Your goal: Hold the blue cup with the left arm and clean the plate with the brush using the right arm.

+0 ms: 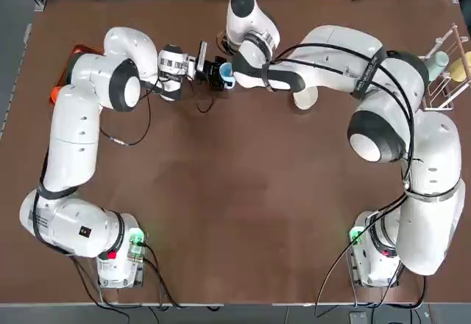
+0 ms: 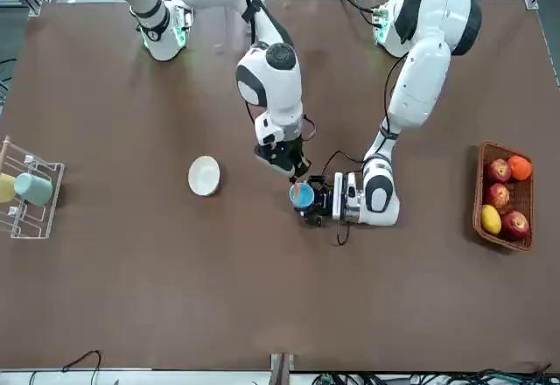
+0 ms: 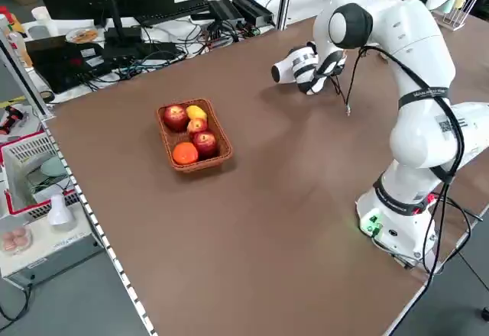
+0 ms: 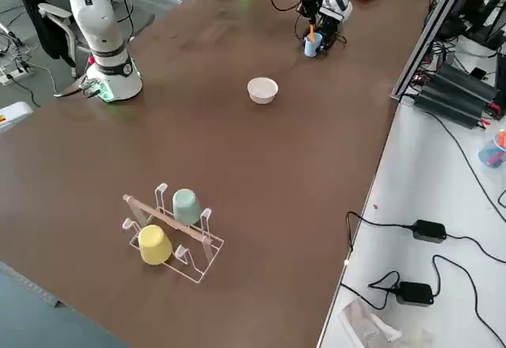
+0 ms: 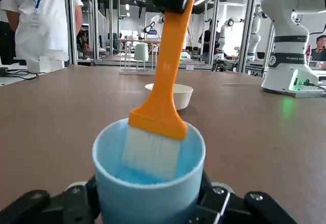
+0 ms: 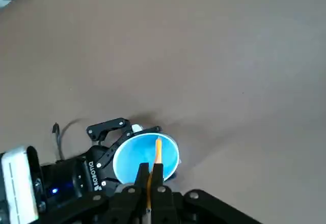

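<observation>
Orange brush (image 5: 162, 89) bristles inside blue cup (image 5: 148, 183), left-wrist view only | right hand (image 6: 149, 175) grips brush | left hand (image 2: 308, 199) clasps cup

Bright, even overhead light; soft shadows, sharp.

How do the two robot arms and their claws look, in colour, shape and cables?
Both arms, left arm and right arm, are glossy white rounded segments with dark joint bands and black cables alongside. Green lights glow at the bases. The left claw and right claw are black.
</observation>
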You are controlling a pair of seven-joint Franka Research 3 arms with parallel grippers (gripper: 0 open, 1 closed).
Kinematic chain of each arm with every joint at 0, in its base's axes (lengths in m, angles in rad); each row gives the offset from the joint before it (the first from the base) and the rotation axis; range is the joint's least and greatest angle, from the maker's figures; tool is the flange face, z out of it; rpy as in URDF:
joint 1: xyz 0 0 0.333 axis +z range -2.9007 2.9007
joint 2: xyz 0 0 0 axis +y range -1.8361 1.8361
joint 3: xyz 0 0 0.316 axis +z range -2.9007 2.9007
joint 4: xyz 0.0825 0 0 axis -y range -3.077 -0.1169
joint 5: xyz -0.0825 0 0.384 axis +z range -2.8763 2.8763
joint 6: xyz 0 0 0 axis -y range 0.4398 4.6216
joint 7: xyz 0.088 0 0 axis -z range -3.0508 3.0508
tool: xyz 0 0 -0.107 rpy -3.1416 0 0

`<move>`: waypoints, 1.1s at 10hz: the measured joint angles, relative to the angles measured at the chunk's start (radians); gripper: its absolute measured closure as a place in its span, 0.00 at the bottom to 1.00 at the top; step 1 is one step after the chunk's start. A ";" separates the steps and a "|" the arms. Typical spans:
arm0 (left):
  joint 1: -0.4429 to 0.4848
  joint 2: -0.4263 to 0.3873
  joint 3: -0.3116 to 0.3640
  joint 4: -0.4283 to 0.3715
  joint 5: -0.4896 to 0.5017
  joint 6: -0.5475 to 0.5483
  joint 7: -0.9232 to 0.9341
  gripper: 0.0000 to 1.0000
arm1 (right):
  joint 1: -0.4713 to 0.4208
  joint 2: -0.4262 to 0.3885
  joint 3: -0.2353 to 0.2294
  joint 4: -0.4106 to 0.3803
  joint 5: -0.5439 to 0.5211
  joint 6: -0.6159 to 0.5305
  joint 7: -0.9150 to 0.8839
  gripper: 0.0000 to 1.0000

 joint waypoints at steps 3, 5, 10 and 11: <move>0.000 0.000 0.000 0.000 0.000 0.000 0.000 0.33 | 0.001 0.007 0.000 0.000 -0.001 0.004 0.000 0.95; 0.000 0.000 0.000 0.000 0.000 0.000 0.000 0.30 | 0.002 0.016 0.002 0.000 -0.003 0.007 0.000 0.95; 0.000 0.000 0.000 -0.001 0.000 0.001 0.000 0.21 | 0.007 0.042 0.004 0.000 -0.051 0.032 0.044 0.95; 0.000 0.000 0.000 -0.001 0.000 0.001 0.000 0.20 | 0.009 0.046 0.004 0.000 -0.055 0.037 0.056 0.95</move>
